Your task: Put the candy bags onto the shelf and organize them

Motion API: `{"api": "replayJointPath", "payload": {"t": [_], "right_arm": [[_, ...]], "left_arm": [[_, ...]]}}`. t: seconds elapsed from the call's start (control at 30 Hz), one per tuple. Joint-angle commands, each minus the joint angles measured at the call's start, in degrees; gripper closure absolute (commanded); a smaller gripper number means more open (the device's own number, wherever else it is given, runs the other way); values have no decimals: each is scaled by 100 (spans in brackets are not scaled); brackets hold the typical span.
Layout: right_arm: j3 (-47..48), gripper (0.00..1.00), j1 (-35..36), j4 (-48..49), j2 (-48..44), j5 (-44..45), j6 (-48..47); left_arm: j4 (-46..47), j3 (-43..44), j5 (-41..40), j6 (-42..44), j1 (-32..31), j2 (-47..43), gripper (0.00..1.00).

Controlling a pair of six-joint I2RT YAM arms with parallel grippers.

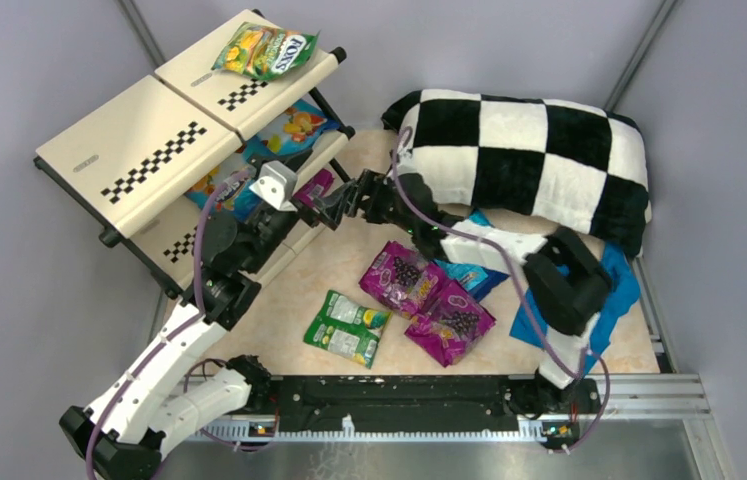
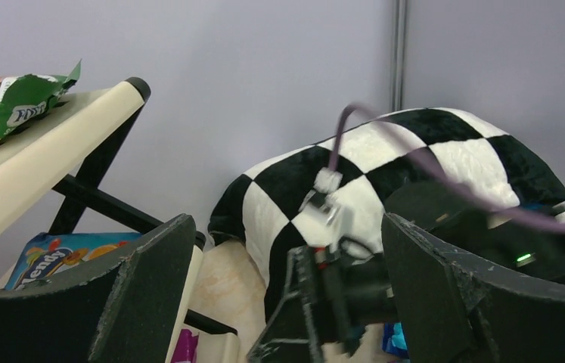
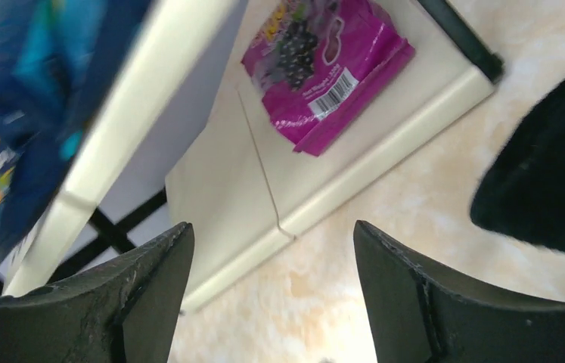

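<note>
Black fingers of the right gripper [image 3: 271, 231] are shown parted with nothing between them. They are directed at the lowest tier [image 3: 226, 189] of the shelf [image 1: 149, 150], where one magenta bag [image 3: 324, 68] lies flat just ahead, apart from the fingers, its barcode end toward the tier's front lip. The left gripper [image 2: 287, 227] is likewise held wide and empty, raised close beside the shelf and faced toward the checkered pillow [image 2: 415, 151]. A green-yellow bag [image 1: 267, 50] is seen at the top tier's far end and blue bags [image 1: 294, 125] on the middle tier. Yet to be shelved, a magenta pair [image 1: 404, 275] lies touching at mid-worktop, and a green-white bag [image 1: 347, 328] closer to the near edge. These lie back from both grippers, toward the bases. The magenta pair is judged nearer the right arm, the green-white bag nearer the left. Their long axes cannot be told with confidence.
</note>
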Motion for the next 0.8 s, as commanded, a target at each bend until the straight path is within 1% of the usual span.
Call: {"api": "replayJointPath", "payload": {"t": [0.0,0.13,0.2,0.27,0.33,0.43,0.53,0.63,0.77], "right_arm": [[-792,21,29,-1552,-1792,136,-1834],[-1796,16,15,-2872,-3753,869,-2627],[-2075,13,6,-3692,-4652,1211,-2672],[-2237,11,-14,-4472,-5317,1291,-2508],[-2252,8,-38,-5471,-5773,1374,-2091],[-2460,3,-68,-6248,-6332,1049,-1298],[-2822,3,-66,-6641,-6624,765,-479],[-3139,7,-56,-7092,-6900,786,511],[-3542,9,-63,-7320,-7548,766,1239]], "left_arm": [[417,-101,-232,99,-11,-69,1],[453,-140,-376,104,-17,-5,1],[453,-132,-371,0,-24,46,1],[465,-132,-346,-140,-39,126,1],[473,-140,-322,-198,-76,244,1],[393,-75,-388,-320,-115,472,1],[365,-45,-326,-533,-149,642,1],[350,-18,-270,-856,-176,863,1],[282,41,-203,-1002,-275,1153,1]]}}
